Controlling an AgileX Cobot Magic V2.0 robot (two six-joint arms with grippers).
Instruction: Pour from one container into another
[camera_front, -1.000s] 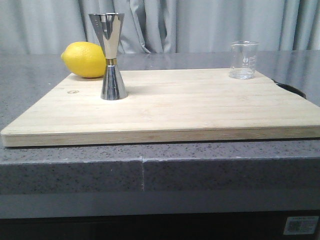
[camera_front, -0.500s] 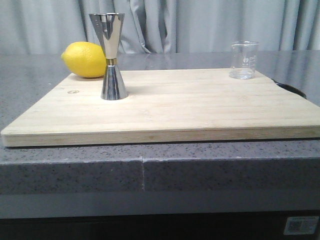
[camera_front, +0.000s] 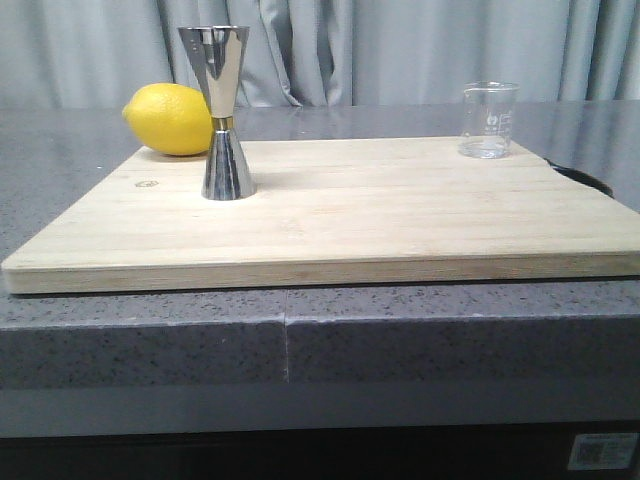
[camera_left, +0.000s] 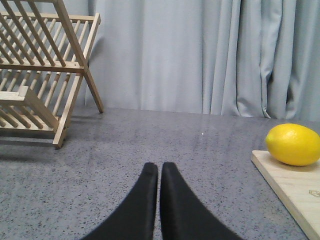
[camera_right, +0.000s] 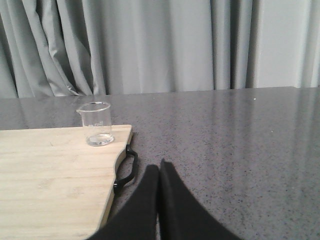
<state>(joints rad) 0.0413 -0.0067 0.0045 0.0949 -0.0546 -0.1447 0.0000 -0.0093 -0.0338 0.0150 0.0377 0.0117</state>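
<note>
Both vessels stand upright, jigger (camera_front: 222, 112) frame-left, beaker (camera_front: 489, 120) upper right, contents indiscernible; left gripper (camera_left: 159, 171) and right gripper (camera_right: 159, 173) closed empty.

left gripper (camera_left: 159, 172): 2 smooth black tapered jaws | right gripper (camera_right: 159, 172): same black, curved

Lighting is even, diffuse and moderately bright in all views. The jigger (camera_front: 221, 112) shows mirror glare and casts a soft shadow on the cutting board (camera_front: 400, 215). The worktop (camera_right: 240, 135) carries faint sheen. Focus is sharp; edge distortion is negligible.
</note>
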